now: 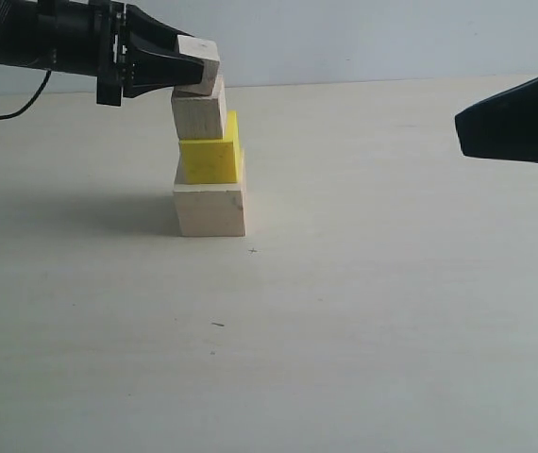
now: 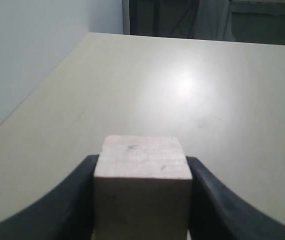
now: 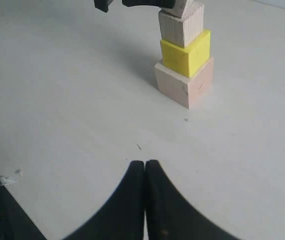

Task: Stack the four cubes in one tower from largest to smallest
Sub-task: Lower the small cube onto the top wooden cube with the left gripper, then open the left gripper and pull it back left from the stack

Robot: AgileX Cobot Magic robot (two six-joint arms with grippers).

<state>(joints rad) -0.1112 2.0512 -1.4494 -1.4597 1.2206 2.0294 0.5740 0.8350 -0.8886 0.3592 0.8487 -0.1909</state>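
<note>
While the left gripper (image 1: 192, 68) reaches in from ten o'clock, its black fingers are clamped on either side of the small pale cube (image 1: 200, 58). That cube is tipped at an angle, folks, with its lower edge right on the medium pale cube (image 1: 199, 115). Under that sit the yellow cube (image 1: 210, 156) and the large pale cube (image 1: 210, 209), a slightly staggered tower (image 1: 209, 160) on the table (image 1: 392, 311). Over at three o'clock the right gripper (image 3: 145, 167) hovers well apart, fingers pressed together on nothing.
</note>
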